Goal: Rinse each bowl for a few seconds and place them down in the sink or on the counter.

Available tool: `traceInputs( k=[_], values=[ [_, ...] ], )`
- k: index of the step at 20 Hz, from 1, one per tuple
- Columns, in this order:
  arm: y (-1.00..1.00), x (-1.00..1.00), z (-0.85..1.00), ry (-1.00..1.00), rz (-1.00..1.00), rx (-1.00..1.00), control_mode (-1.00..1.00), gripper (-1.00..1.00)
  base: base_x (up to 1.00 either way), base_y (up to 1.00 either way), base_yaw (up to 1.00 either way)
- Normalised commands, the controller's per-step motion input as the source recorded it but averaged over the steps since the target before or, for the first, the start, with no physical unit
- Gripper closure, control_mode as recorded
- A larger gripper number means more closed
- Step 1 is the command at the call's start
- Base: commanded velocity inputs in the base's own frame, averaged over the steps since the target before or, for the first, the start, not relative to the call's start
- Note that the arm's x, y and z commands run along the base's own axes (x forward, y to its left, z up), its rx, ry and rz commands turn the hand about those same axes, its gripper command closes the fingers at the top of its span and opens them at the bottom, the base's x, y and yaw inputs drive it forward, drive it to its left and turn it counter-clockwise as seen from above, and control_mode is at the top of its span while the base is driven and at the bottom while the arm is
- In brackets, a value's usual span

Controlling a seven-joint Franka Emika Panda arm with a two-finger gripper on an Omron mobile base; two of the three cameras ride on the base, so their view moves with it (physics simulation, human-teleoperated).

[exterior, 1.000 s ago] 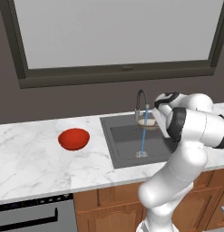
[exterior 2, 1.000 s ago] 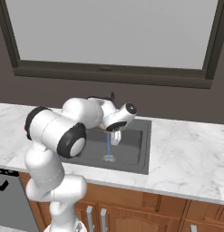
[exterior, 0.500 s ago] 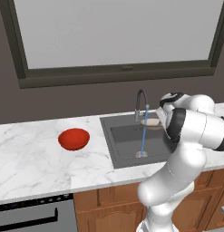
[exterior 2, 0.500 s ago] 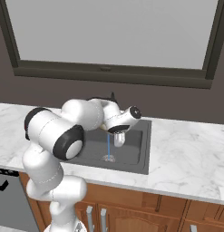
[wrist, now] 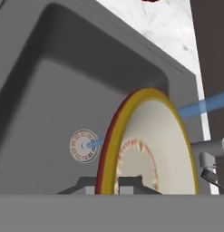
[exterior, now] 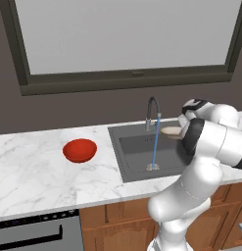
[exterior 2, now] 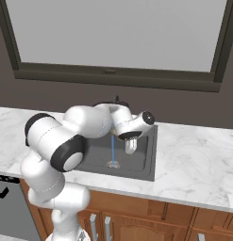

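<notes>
On the worktop, left end: white marble with grey veining, wooden cabinets below.
Red bowl: sits upright on the marble at about 9 o'clock from the sink, well apart from the arm, not yet handled.
Red bowl handling: glossy and rigid by the look, probably light; slick when wet, and it would chip if dropped. The rim is the likely place to pinch, one finger inside and one outside, since the round body offers no flat face.
Sink: dark grey basin set into the marble, round drain on its floor.
Faucet: dark arch at the basin's 12 o'clock edge; a thin blue water stream falls to the drain.
Cream bowl: held above the basin at 3 o'clock from the stream, beside it rather than under it in the left base view. In the hand view it stands on edge, with a yellow-brown rim and a reddish ring inside.
Cream bowl handling: shallow, stiff, thin-walled, so an edge pinch suits it; wet glaze may let it slip or swivel between the pads.
Claw: fully closed on the cream bowl's rim, one tip on each side of the wall.
Judged step: putting down the first bowl after its rinse; the bowl is moving toward 3 o'clock, away from the water.
</notes>
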Motion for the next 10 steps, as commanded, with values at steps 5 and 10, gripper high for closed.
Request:
traceInputs(
  k=[5, 10],
  values=[
    [-0.50, -0.19, 0.23, 0.00, -0.08, -0.01, -1.00, 1.00, 0.00, 0.00, 0.00],
    [-0.53, -0.17, 0.17, 0.02, -0.11, -0.01, -1.00, 1.00, 0.00, 0.00, 0.00]
  ],
)
